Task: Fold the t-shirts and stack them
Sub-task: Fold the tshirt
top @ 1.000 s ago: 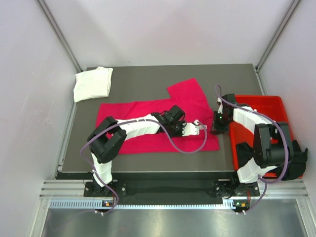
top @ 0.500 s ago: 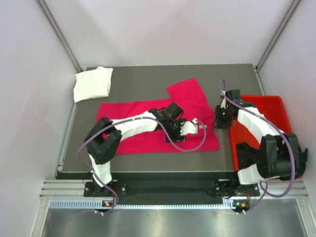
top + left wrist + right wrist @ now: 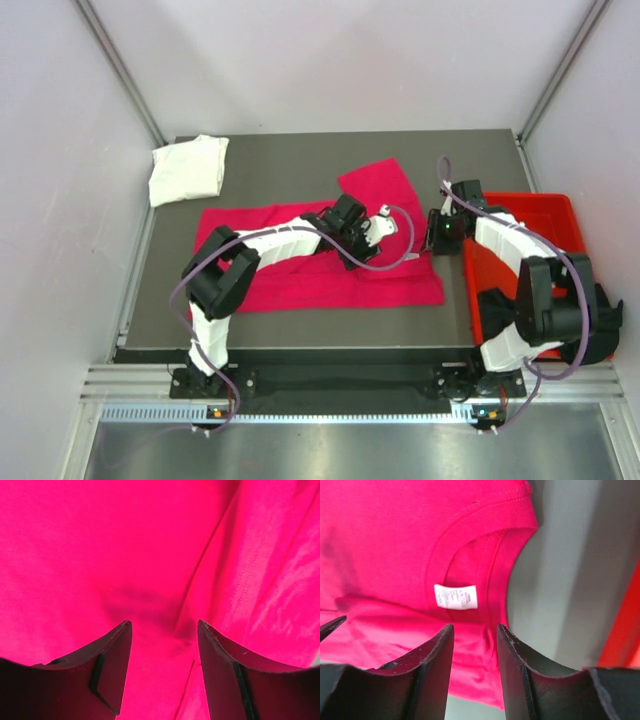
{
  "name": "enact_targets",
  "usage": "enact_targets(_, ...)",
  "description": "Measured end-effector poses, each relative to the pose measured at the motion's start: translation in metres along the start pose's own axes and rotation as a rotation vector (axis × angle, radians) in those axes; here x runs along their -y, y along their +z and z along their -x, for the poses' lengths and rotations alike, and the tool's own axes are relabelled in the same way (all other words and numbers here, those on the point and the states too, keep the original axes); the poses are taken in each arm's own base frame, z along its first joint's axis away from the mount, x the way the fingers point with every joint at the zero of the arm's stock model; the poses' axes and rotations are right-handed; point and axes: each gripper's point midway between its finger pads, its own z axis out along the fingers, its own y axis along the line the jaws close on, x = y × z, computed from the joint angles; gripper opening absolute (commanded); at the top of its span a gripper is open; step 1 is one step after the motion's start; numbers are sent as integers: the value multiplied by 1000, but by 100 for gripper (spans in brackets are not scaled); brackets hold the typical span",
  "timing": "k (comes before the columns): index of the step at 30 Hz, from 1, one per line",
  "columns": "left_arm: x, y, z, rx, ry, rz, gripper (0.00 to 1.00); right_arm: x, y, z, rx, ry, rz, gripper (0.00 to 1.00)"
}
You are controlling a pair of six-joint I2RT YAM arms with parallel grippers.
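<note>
Dark grey table point(image 3: 300, 160) fills the floor of a pale-walled booth, with two arms bolted at its near edge. Counting the cloth in sight gives two t-shirts, one magenta and one white, plus some black cloth. There is also one red bin point(image 3: 540, 215).

Nearest the bases, the magenta t-shirt point(image 3: 320, 285) lies spread flat on the table, reaching from well left of the left jaws to beneath the right jaws. The left arm stretches across it, and the left gripper point(image 3: 385, 225) hangs over its right half. In the left wrist view, the left gripper point(image 3: 162, 625) has its jaws spread, with nothing between them but pink cloth below. One raised crease point(image 3: 200, 580) runs away from the gap between the jaws, and one dark shadow lies on the cloth just ahead of them.

The right gripper point(image 3: 437, 232) sits at the shirt's right edge, with the bin just to its right. In the right wrist view, the right gripper point(image 3: 475, 627) has its jaws parted by a narrower gap, and they pinch nothing. Just beyond them lies the shirt's neckline point(image 3: 485, 545), with one white label point(image 3: 456, 596) sewn inside it. A strip of bare table shows to the right of the jaws, and past it is the bin's red edge point(image 3: 625, 630).

One sleeve point(image 3: 375, 180) of the magenta shirt points toward the far side, beyond the left jaws. The white t-shirt point(image 3: 187, 168) is farthest off, a rough folded rectangle at the far-left corner, well apart from both sets of jaws.
</note>
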Motion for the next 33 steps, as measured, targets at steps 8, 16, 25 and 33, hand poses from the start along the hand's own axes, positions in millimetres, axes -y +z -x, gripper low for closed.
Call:
enact_targets(8,9,16,-15,-34,-43,-38,47,2,18,-5,-39,6,8,17)
enact_targets(16,10,19,-17,-40,-54,-43,0,0,25,-9,-62,13,31,0)
enact_targets(25,4,10,-18,-6,-85,36,0,-3,28,1,-24,15,42,0)
enact_targets(33,-4,9,-20,-5,-104,91,0,-5,36,7,-8,24,55,0)
